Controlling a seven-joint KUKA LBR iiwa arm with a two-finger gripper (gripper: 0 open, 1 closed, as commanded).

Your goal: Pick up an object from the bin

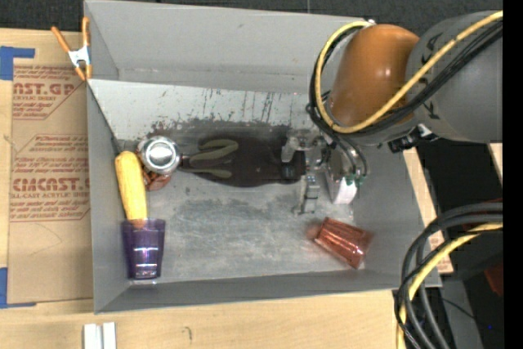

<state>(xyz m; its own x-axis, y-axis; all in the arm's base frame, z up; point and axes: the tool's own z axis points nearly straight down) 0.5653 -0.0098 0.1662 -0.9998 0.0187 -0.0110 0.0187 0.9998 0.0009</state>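
Note:
My gripper [325,194] hangs low over the right half of the bin floor. Its two fingers stand apart, open, with nothing between them. Just left of it lies a dark brown sandal-like thing [233,162] with olive straps, its right end touching or nearly touching the gripper's left finger [309,196]. A copper-pink translucent cup [340,242] lies on its side just below and to the right of the gripper, apart from the fingers.
Along the bin's left wall are a yellow corn-cob-shaped thing [131,186], a silver-topped can [159,154] beside it, and a purple translucent cup [144,248] in the front left corner. The arm, with its orange cover and cables, overhangs the right side.

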